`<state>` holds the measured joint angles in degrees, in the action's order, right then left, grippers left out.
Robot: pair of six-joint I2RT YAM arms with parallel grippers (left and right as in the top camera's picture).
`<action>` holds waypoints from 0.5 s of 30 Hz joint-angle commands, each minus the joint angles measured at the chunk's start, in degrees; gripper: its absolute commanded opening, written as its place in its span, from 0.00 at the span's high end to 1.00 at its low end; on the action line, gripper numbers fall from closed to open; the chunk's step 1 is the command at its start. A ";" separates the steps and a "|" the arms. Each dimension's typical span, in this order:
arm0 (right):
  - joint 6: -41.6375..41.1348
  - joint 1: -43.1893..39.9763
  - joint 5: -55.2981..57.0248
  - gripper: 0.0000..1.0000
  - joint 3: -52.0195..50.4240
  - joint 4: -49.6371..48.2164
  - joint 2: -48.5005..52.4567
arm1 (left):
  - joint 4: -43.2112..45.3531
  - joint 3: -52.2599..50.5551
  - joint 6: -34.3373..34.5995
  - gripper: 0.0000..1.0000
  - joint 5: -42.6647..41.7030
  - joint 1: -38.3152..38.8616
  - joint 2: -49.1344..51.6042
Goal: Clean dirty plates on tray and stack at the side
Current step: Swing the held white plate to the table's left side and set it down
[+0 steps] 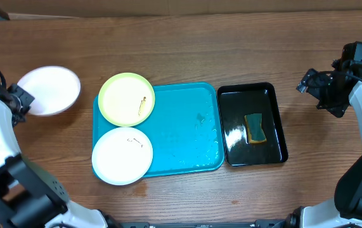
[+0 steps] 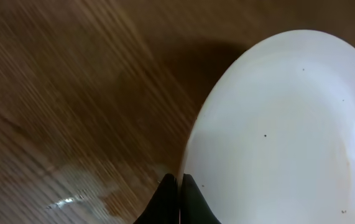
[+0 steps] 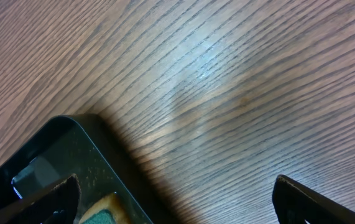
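Your left gripper (image 2: 178,183) is nearest the lens, jaws pressed together on the rim of the first white plate (image 2: 276,137). That plate is off the tray, out at the left side of the table (image 1: 231,50), and carries fine dark specks. It hangs clear of the wood. The turquoise tray (image 1: 181,126) lies mid-table. The yellow-green plate (image 1: 126,99) overhangs its far left corner and the second white plate (image 1: 122,155) its near left corner; each shows a small dark mark. The black tray (image 1: 234,95) touches the turquoise one on the right and holds a sponge (image 1: 254,128). Your right gripper (image 3: 174,186) stands wide apart, holding nothing, above bare wood beyond the black tray's far right corner.
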<state>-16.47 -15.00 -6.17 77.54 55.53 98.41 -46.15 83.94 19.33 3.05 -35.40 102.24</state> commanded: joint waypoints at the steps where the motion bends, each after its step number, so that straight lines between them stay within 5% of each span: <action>1: -0.26 -0.13 -0.31 0.00 1.18 -0.13 -1.27 | 1.66 -0.70 -1.53 0.96 3.39 -0.66 5.20; 12: -0.26 -0.13 -0.31 0.00 1.18 -0.13 -1.27 | 9.73 -0.70 -2.93 0.95 3.41 -0.59 13.14; 15: -0.26 -0.13 -0.31 0.00 1.18 -0.13 -1.27 | 10.69 -0.70 -3.96 0.64 3.34 -0.59 13.16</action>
<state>-16.47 -15.00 -6.20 77.54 55.57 98.41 -36.21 83.59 17.63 5.87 -36.01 114.56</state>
